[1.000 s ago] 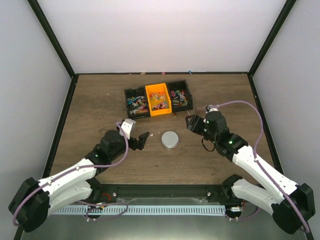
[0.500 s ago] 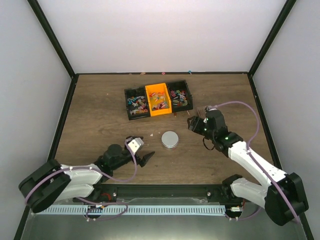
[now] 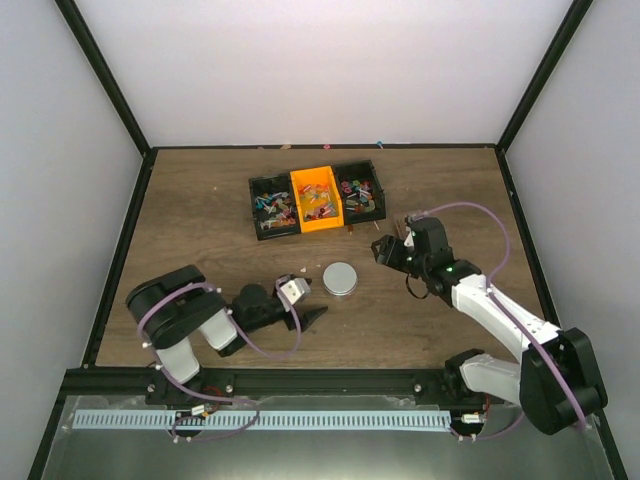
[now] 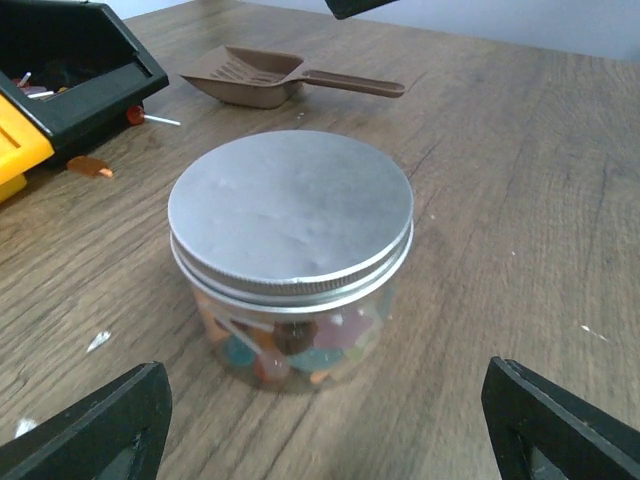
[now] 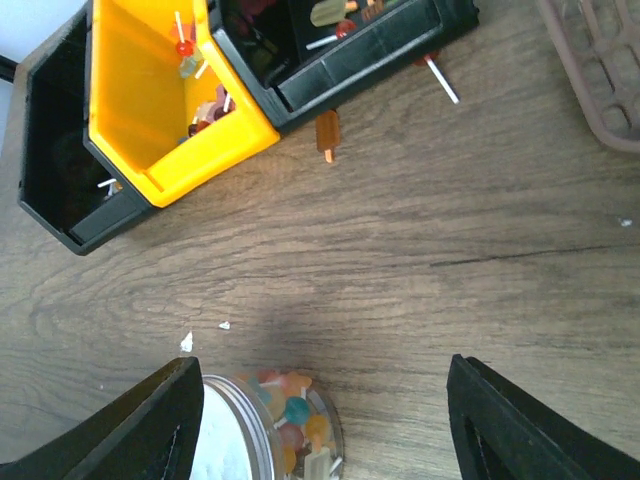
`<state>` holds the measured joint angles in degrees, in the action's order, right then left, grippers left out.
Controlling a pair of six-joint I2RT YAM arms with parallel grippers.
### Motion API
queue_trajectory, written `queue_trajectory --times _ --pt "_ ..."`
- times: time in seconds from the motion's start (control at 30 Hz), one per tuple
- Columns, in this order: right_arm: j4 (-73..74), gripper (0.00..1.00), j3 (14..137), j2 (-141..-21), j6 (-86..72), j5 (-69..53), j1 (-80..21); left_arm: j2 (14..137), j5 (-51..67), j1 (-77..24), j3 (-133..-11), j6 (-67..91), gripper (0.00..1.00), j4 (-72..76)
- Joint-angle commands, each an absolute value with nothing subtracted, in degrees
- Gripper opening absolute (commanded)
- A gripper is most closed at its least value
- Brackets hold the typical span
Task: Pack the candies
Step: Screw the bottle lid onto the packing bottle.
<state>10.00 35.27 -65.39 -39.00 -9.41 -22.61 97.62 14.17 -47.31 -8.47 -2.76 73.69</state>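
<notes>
A small round clear jar (image 3: 340, 278) with a silver screw lid stands mid-table. It holds mixed-colour candies (image 4: 290, 345), which show through its wall. More candies (image 3: 318, 198) lie in a three-part tray (image 3: 262, 234) of two black bins and a yellow one. My left gripper (image 3: 310, 304) is open and empty, low on the table, left of the jar and facing it; the jar (image 4: 290, 230) stands a little ahead of its jaws (image 4: 325, 430). My right gripper (image 3: 384, 248) is open and empty, right of the jar. Its wrist view (image 5: 335, 430) shows the jar (image 5: 270, 440) by the left finger.
A brown slotted scoop (image 4: 250, 78) lies on the table beyond the jar, and its edge shows in the right wrist view (image 5: 600, 70). A loose orange sweet (image 5: 327, 133) and a lollipop stick (image 5: 440, 80) lie just outside the tray's front wall. Small white crumbs (image 5: 186, 342) dot the wood.
My left arm has folded back toward its base. Its gripper dropped toward the near edge, then swung right to face the jar. My right gripper moved lower.
</notes>
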Motion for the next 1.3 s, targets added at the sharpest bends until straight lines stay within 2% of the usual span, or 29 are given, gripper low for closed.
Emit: queue_trajectory --times 0.0,0.27,0.9,1.1,1.2,1.27 --pt "11.11 0.68 38.66 -65.47 -36.04 -9.10 -21.99 103.12 16.06 -47.64 -12.27 -2.54 0.86 81.72" --pt "12.35 0.68 40.81 -67.51 -32.62 -10.36 -20.80 112.63 16.60 -47.34 -17.90 -1.71 0.83 82.81" --pt "13.84 0.70 42.43 -71.53 -28.25 -16.52 -19.86 121.49 17.91 -47.72 -27.22 -3.78 0.78 79.33" --pt "14.63 0.70 43.58 -72.76 -26.34 -17.38 -19.78 122.42 19.27 -47.72 -30.02 -4.35 0.86 78.43" --pt "14.68 0.70 43.47 -72.71 -26.33 -17.62 -19.70 123.74 20.03 -47.70 -30.85 -3.85 0.93 78.52" --pt "14.78 0.71 43.26 -72.52 -26.60 -17.83 -19.76 124.39 20.25 -47.78 -31.15 -4.03 0.91 78.75"
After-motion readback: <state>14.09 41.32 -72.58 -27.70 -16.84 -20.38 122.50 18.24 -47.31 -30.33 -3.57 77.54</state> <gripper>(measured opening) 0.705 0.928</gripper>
